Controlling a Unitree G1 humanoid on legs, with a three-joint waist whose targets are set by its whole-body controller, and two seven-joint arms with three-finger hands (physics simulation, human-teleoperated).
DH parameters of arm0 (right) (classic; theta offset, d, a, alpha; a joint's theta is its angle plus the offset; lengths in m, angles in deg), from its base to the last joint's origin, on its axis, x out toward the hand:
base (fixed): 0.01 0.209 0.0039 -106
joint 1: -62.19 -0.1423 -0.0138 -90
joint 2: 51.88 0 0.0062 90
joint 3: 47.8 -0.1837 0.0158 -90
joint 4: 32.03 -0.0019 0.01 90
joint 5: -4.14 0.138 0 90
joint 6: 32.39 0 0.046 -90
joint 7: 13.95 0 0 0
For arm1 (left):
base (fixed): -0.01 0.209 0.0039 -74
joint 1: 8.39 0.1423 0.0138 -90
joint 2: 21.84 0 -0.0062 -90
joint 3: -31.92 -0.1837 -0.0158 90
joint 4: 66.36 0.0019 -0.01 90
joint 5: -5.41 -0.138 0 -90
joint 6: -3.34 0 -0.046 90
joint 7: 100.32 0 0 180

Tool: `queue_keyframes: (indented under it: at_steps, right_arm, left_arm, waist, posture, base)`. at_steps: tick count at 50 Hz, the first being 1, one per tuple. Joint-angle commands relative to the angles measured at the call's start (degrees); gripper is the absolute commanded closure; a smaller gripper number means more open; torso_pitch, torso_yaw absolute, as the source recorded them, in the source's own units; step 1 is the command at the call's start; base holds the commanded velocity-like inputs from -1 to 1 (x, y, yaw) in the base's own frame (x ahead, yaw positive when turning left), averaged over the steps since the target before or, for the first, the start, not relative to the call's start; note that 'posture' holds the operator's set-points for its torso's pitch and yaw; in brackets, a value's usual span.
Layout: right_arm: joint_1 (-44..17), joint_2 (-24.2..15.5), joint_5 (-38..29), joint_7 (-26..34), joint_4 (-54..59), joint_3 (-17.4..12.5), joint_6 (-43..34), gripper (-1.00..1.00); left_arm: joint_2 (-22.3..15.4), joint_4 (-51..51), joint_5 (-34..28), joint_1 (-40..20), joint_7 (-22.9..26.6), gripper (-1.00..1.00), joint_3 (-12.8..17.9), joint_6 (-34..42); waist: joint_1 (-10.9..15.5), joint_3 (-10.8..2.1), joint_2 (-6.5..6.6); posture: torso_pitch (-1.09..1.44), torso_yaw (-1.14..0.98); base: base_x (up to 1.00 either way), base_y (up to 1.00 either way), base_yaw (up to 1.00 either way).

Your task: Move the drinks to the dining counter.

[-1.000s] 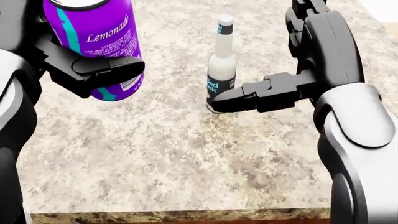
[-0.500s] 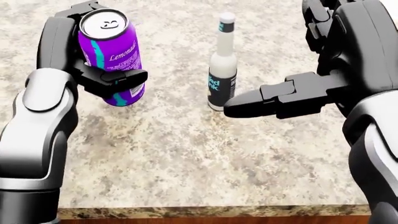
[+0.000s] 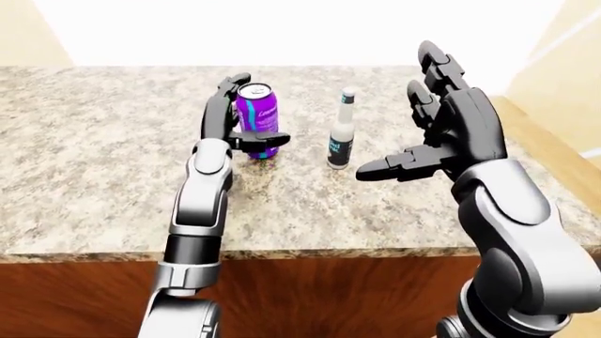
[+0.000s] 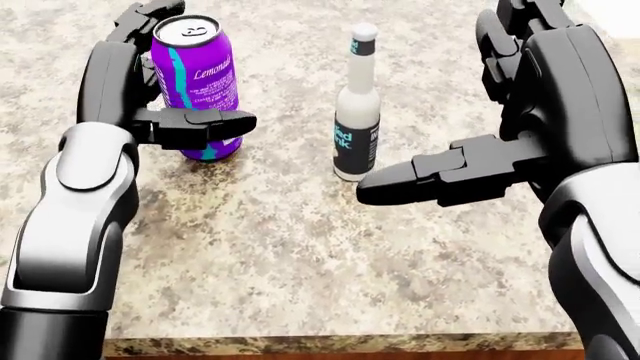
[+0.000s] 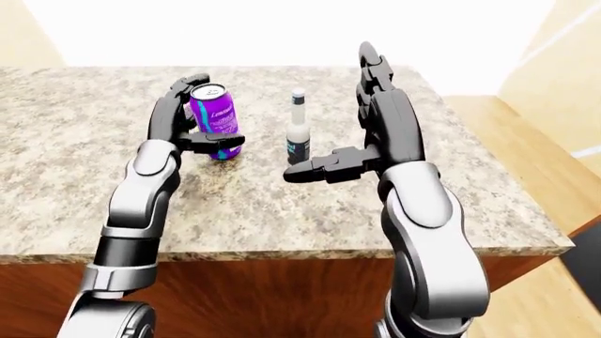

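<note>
Head view puts your left hand (image 4: 165,105) open round the purple lemonade can (image 4: 196,86), which seems to rest upright on the speckled granite counter (image 4: 280,255). Your right hand (image 4: 490,120) is spread wide, thumb just beside the slim white bottle (image 4: 357,112) but not gripping it. That thumb is the risk: a sideways nudge could topple the bottle, tall and narrow-based as it is. The smooth, rounded can could slip or tip if you draw back unevenly.
</note>
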Motion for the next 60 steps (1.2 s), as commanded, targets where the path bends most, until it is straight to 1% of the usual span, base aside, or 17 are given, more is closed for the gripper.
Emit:
queue_keyframes:
  at_steps: [1,9,11,20,21,22,24,30,35,37,38,39,42,44,45,49,60]
  right_arm:
    - [-1.64,-0.36,-0.34,-0.12,-1.34,-0.42,1.62,-1.0]
    - [-2.01,-0.73,-0.28,0.36,-1.98,-1.07,0.84,-1.0]
    - [-1.51,-0.99,-0.18,0.58,-2.71,-1.35,0.58,-1.0]
    - [-0.45,-0.83,0.69,-1.12,-2.64,-2.57,0.18,-1.0]
    - [-0.35,-0.79,0.62,-1.45,-2.31,-2.38,0.43,-1.0]
    - [-0.39,-0.9,0.25,-1.99,-1.94,-2.17,0.49,-1.0]
    - [-0.63,-0.65,0.67,-2.06,-2.68,-2.37,-0.52,-1.0]
    - [-0.42,-0.03,1.56,-3.15,-3.21,-2.55,-1.3,-1.0]
    - [-1.24,2.07,6.5,-4.72,-3.89,-6.23,-3.76,-1.0]
    - [-0.72,1.73,7.76,-5.71,-3.72,-6.34,-3.17,-1.0]
    - [-0.64,1.58,8.47,-6.34,-3.7,-6.61,-3.07,-1.0]
    - [-0.85,1.84,9.68,-6.81,-3.81,-7.29,-3.5,-1.0]
    - [-0.67,1.32,11.87,-8.42,-3.63,-7.52,-3.24,-1.0]
    - [-0.52,1.02,13.18,-9.2,-3.81,-7.66,-3.25,-1.0]
    - [-0.62,0.81,13.87,-9.53,-3.99,-7.89,-3.48,-1.0]
    - [-0.42,0.14,15.83,-10.75,-4.12,-8.09,-3.46,-1.0]
    - [0.54,-1.36,18.85,-12.76,-3.94,-7.63,-1.2,-1.0]
  left_arm:
    - [-0.54,-2.87,-0.11,-2.3,0.02,-0.69,0.41,-1.02]
    - [-1.32,-7.57,0.23,-1.66,0.56,-0.84,1.07,2.3]
    - [-1.67,-10.29,0.51,-0.54,0.65,-1.0,1.45,3.92]
    - [-2.87,-35.33,1.69,5.83,1.25,-1.0,2.92,20.15]
    - [-2.84,-38.28,1.76,6.57,1.46,-1.0,2.83,21.81]
    - [-2.86,-41.07,1.78,6.85,1.67,-1.0,2.76,23.93]
    - [-2.99,-44.32,1.79,7.47,2.23,-1.0,2.68,26.09]
    - [-2.36,-49.54,1.48,9.11,2.87,-1.0,2.39,29.05]
    - [-1.39,-52.0,0.78,8.95,3.07,-1.0,1.4,30.86]
    - [-1.23,-52.16,0.56,8.55,3.14,-1.0,1.23,31.23]
    - [-1.16,-52.42,0.43,8.29,3.22,-1.0,1.03,31.64]
    - [-1.1,-52.44,0.26,8.11,3.29,-1.0,0.87,31.76]
    - [-0.82,-52.7,-0.13,7.57,3.59,-1.0,0.42,32.39]
    - [-0.75,-53.28,-0.43,7.21,3.76,-1.0,0.25,33.27]
    - [-0.71,-53.69,-0.55,6.94,3.84,-1.0,0.22,33.86]
    - [-0.59,-53.39,-0.94,6.78,4.09,-1.0,0.09,33.7]
    - [-0.04,-53.0,-1.97,7.24,5.18,-1.0,-0.28,32.78]
  waist:
    - [-0.01,-1.59,0.0]
    - [-0.05,-1.46,0.03]
    - [-0.03,-1.42,0.04]
    - [-0.35,-1.13,0.29]
    - [-0.34,-2.02,0.51]
    - [-0.22,-1.44,0.64]
    - [-0.12,-3.42,0.79]
    - [-0.16,-3.04,0.93]
    - [-0.07,-1.83,-0.27]
    - [0.58,-1.1,2.09]
    - [-0.89,-0.26,2.77]
    - [-0.65,-0.25,1.93]
    - [-0.26,-0.58,1.75]
    - [0.19,-0.89,5.11]
    - [0.19,0.39,2.85]
    - [-0.94,-0.96,3.06]
    - [-0.76,0.62,-1.28]
  posture:
    - [0.0,0.0]
    - [0.0,0.0]
    - [0.0,0.0]
    - [0.0,0.0]
    - [0.0,0.0]
    - [0.0,0.0]
    - [0.0,0.0]
    - [0.0,0.0]
    - [0.0,0.0]
    - [0.0,0.0]
    - [0.0,0.0]
    - [0.0,0.0]
    - [0.0,0.0]
    - [0.0,0.0]
    - [0.0,0.0]
    - [0.0,0.0]
    - [0.0,0.0]
  base:
    - [0.0,0.0,0.0]
    - [0.0,0.0,0.0]
    - [0.0,0.0,0.0]
    - [0.0,0.0,0.0]
    - [-0.05,0.0,0.0]
    - [-0.35,0.0,0.0]
    - [-0.59,0.0,0.0]
    - [-0.71,0.0,0.0]
    - [-0.9,-0.05,0.0]
    - [-0.87,-0.7,0.0]
    - [-0.72,0.0,-1.0]
    - [-0.6,0.0,-1.0]
    - [-0.45,0.0,-1.0]
    - [-0.41,0.0,-1.0]
    - [-0.38,0.0,-1.0]
    - [-0.35,0.0,-1.0]
    - [-0.25,0.0,-1.0]
